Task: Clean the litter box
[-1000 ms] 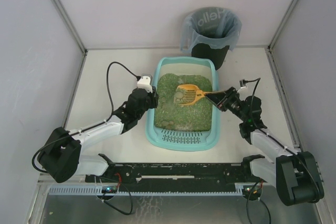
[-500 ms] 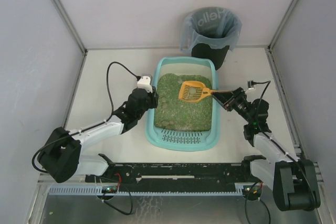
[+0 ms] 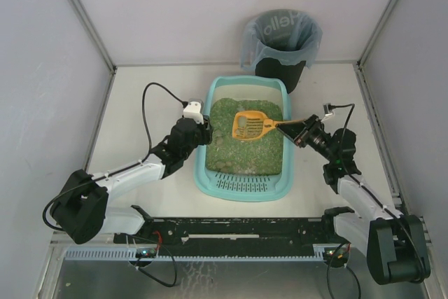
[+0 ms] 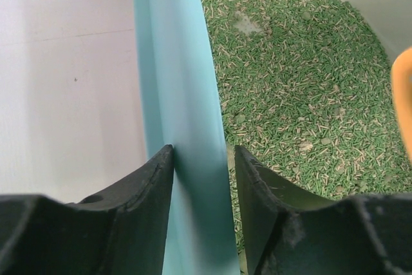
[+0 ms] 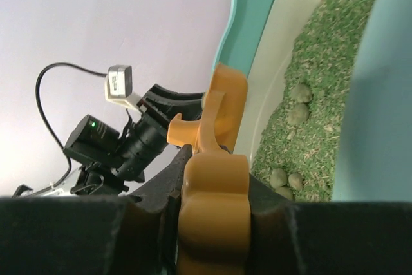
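You're mid-scoop: R gripper [image 3: 299, 131] pinches the orange litter scoop [image 3: 252, 125] by its handle, head over the green litter [image 3: 245, 153] in the litter box [image 3: 243, 185], table centre; L gripper [image 3: 201, 133] straddles the box's left wall, clamped or just bracketing, can't tell. Next: carry the grey clumps [image 5: 299, 93] in the scoop to the bin [image 3: 280, 40]. Clumps read clearly in R wrist view, and show in the scoop from the top; bin shows only from top.

Your left arm [image 3: 133, 170] wore white links, black joints, a looping black cable [image 3: 143, 117], white camera box [image 3: 192, 110] | your right arm [image 3: 358, 194] looked alike | left gripper [image 4: 204, 152] had black fingers [image 4: 138, 188]
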